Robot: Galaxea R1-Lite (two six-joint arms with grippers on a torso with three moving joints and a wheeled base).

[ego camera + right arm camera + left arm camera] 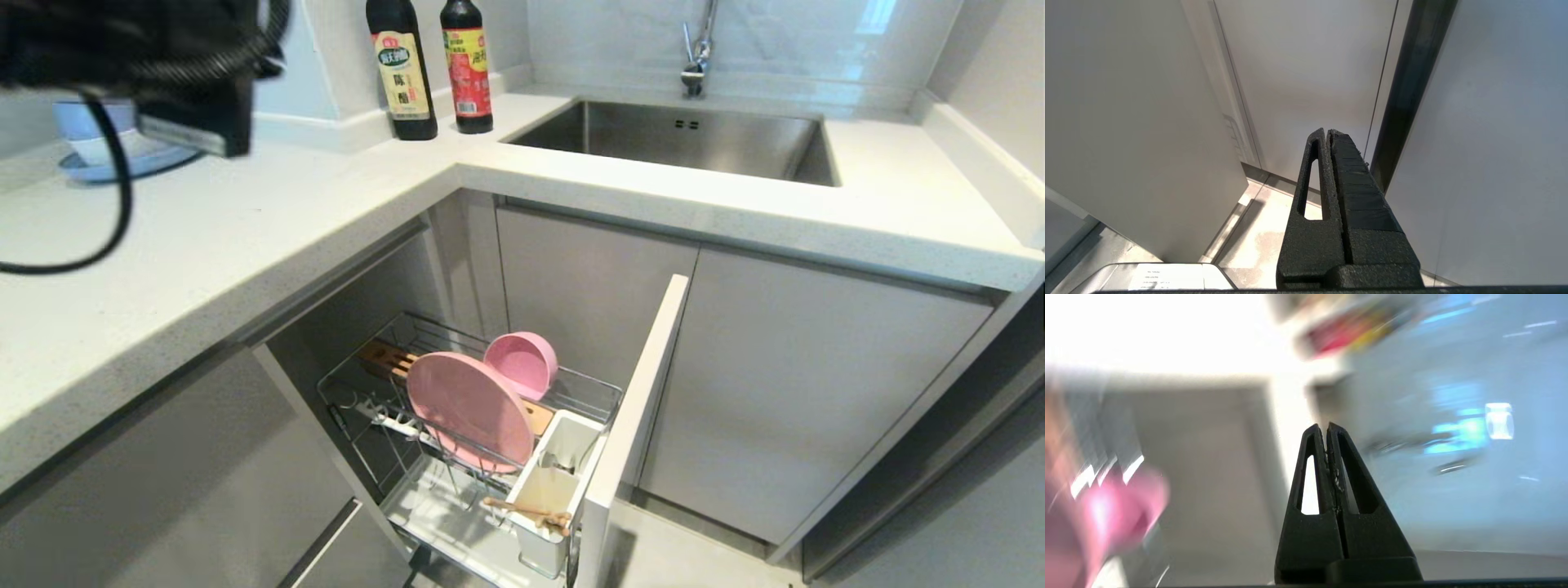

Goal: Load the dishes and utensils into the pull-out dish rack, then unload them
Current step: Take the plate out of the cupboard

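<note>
From the head camera I see the pull-out dish rack (457, 425) drawn out of the corner cabinet below the white countertop (245, 237). The pink plate (469, 411) stands on edge in the wire basket, leaning against the bamboo strip, and the small pink bowl (522, 363) sits on its side just behind it, opening toward me. The chopsticks (529, 512) lie across the near end of the white utensil cup (555, 486), tips sticking out over the tray; I cannot make out the spoon. My left gripper (1327, 426) has its 2 fingers pressed together with nothing between them; the left arm shows only as a dark mass at the upper left of the head view, above the counter. My right gripper (1327, 131) is also pressed together and empty, hanging beside grey cabinet fronts near the floor. 2 dark bottles (433, 65) stand by the sink (678, 139).
</note>
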